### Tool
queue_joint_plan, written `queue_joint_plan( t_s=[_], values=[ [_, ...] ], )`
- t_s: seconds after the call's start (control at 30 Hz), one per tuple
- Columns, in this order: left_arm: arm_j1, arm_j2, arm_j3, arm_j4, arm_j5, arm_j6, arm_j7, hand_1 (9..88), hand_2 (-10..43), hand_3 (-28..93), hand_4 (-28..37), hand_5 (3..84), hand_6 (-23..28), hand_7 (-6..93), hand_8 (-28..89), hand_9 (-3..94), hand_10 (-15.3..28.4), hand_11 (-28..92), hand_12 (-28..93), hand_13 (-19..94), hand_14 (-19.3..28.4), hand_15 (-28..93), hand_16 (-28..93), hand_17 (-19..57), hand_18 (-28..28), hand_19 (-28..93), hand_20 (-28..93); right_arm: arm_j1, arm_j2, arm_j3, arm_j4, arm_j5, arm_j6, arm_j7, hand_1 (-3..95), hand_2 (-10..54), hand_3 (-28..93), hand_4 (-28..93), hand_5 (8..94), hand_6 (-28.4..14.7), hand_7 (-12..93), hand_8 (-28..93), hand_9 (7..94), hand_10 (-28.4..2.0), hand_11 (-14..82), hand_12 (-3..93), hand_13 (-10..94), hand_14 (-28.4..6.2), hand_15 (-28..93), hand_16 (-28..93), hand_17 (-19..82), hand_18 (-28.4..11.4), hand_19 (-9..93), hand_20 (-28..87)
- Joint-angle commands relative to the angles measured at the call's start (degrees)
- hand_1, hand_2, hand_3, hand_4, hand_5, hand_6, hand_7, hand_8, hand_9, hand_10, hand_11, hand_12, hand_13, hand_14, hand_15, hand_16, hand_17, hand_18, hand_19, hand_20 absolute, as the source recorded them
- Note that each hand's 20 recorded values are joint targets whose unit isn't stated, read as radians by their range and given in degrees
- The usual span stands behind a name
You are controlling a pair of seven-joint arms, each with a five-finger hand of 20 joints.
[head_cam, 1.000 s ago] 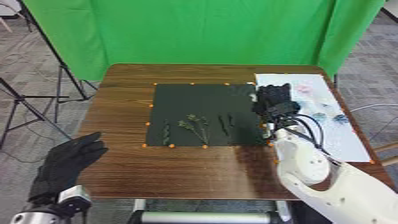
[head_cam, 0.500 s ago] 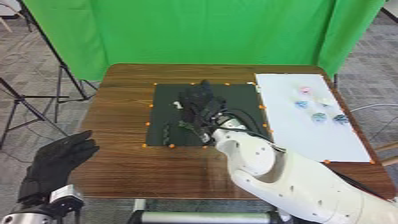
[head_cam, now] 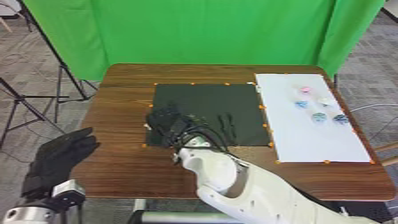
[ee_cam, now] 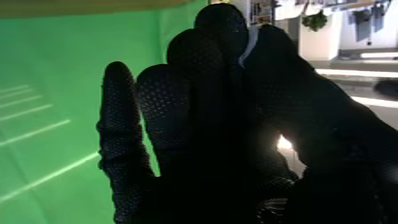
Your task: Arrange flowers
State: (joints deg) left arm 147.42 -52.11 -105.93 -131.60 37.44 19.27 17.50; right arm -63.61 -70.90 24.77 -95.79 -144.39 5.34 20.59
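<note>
Flowers (head_cam: 319, 117), head view; left hand (head_cam: 55, 156) closed; wrist view: right hand (head_cam: 165, 120) pinching pale strip (ee_cam: 250, 46).

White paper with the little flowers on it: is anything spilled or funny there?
Nothing stands out. The white paper lies flat, the pink flower and four other flowers rest on it, and I see no spill.

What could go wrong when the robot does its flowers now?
The small white piece that the robot's right hand seems to pinch might slip and land off the square black sheet, since it's right by the edge. The black cables near its wrist could brush the two thin dark stems crooked.
</note>
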Motion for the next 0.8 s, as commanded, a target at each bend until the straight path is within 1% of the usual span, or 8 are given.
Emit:
queue_joint_plan(
  t_s=[0.03,0.23,0.37,0.4,0.5,0.6,0.7,0.8],
  values=[
    [-1.96,-0.5,0.48,0.47,0.72,-1.63,-1.3,28.3,7.6,80,-14.8,50.6,16.0,14.8,-9,41.9,23.5,40,8,30,28.4,64,-15,-10.0,21.9,61,12,-0.51,-2.6,1.78,3.0,-2.65,-0.83,2.82,48.3,-3.5,77,-28,78.7,0.0,29,3,72.9,-11.7,47.4,34.3,59,-12.3,74,31,19,-23.1,79,8],
    [-3.95,-0.47,1.26,0.94,1.12,-2.07,-1.69,28.4,7.6,80,-14.9,50.7,16.0,14.8,-9,41.9,23.6,40,8,30,28.4,64,-15,-10.0,21.8,61,12,-1.11,-4.13,2.26,4.36,-5.21,-1.25,3.71,48.1,-3.6,78,-28,79.0,0.0,29,2,73.1,-11.9,47.7,34.0,59,-12.8,75,30,19,-23.7,79,8],
    [-5.47,-0.36,1.99,1.44,1.26,-2.31,-1.85,28.4,7.6,80,-14.8,50.7,16.0,14.8,-9,41.9,23.6,40,8,30,28.4,64,-15,-10.0,21.9,61,12,-1.48,-5.14,2.97,5.44,-6.73,-2.05,4.3,48.1,-4.1,78,-28,79.1,-0.1,29,2,73.1,-11.8,47.9,33.9,59,-13.1,75,30,18,-24.2,78,9],
    [-5.46,-0.25,2.1,1.44,1.12,-2.15,-1.59,28.5,7.6,80,-14.8,50.7,15.9,14.8,-9,41.9,23.6,40,8,30,28.4,64,-15,-10.0,21.9,61,12,-1.61,-5.39,3.12,5.55,-6.56,-2.07,4.52,48.2,-4.2,78,-28,79.2,-0.1,29,2,73.1,-11.8,47.8,34.0,59,-13.2,75,30,18,-24.3,78,9],
    [-5.72,-0.38,2.05,1.55,1.27,-2.41,-1.88,28.5,7.6,80,-14.9,50.7,16.0,14.8,-9,41.9,23.6,40,8,30,28.4,64,-15,-9.9,21.8,61,12,-1.93,-5.75,3.74,5.55,-6.17,-3.36,4.21,48.0,-4.7,78,-28,79.3,-0.2,29,2,73.2,-11.9,47.8,34.1,59,-13.6,76,30,18,-24.8,78,9],
    [-5.52,-0.4,1.94,1.51,1.22,-2.27,-1.68,28.6,7.7,79,-15.0,50.7,16.0,14.8,-9,41.9,23.5,40,8,30,28.4,64,-15,-9.9,21.8,61,12,-2.17,-6.2,4.02,5.28,-4.94,-4.29,4.89,46.4,-6.3,78,-28,79.5,-0.6,29,1,72.4,-12.5,48.8,33.5,58,-14.5,76,29,17,-25.2,77,9],
    [-5.73,-0.52,2.11,1.6,1.18,-2.22,-1.73,28.5,7.6,80,-14.9,50.7,15.9,14.8,-9,41.9,23.5,40,8,30,28.4,64,-15,-10.0,21.8,61,12,-2.93,-6.74,5.13,5.21,-4.94,-6.16,4.97,43.4,-8.1,78,-28,78.2,-1.5,29,1,70.3,-14.1,52.0,30.3,56,-15.5,78,26,16,-26.3,76,10],
    [-6.05,-0.43,2.33,1.75,1.19,-2.37,-1.65,28.5,7.6,80,-14.8,50.7,15.9,14.8,-9,41.9,23.6,40,8,30,28.4,64,-15,-10.0,21.9,61,12,-3.49,-7.07,5.76,5.62,-5.87,-6.57,5.0,42.4,-8.7,78,-28,77.6,-1.7,29,1,69.4,-14.5,52.9,29.5,55,-15.9,78,26,15,-26.7,76,11]
  ],
)
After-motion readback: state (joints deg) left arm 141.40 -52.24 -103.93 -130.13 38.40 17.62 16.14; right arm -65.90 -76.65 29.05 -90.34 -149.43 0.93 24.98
